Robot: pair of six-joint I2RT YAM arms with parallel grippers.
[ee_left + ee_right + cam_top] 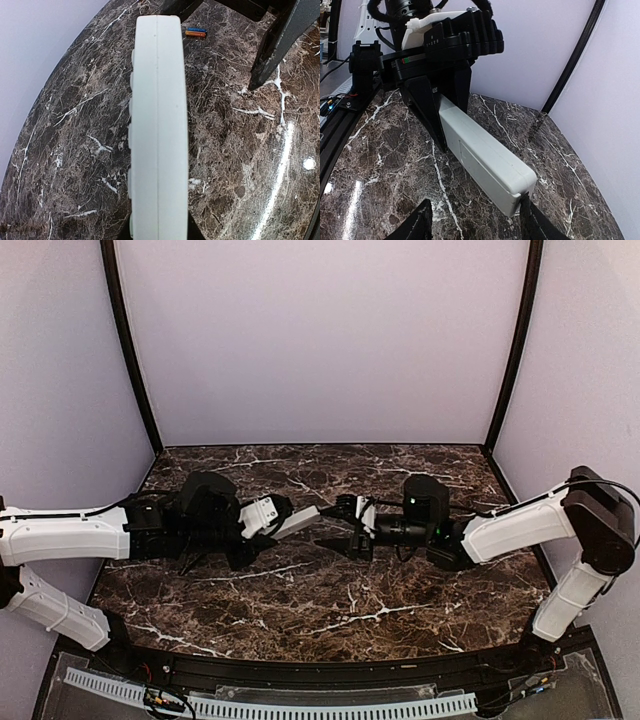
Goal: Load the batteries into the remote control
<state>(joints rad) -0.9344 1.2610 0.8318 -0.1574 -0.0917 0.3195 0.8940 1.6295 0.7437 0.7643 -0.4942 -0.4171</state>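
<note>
Dark white-veined marble table (300, 610), orange and blue batteries (196, 33) lying side by side on it

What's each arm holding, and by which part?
The left gripper holds the remote control by one end. Right gripper: nothing, jaws open near the free end.

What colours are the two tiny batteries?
The batteries are orange and blue; left wrist view shows them best.

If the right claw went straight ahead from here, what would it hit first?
Probably the free end of the remote, just ahead of the right gripper with its fingers spread; depth is unclear.
</note>
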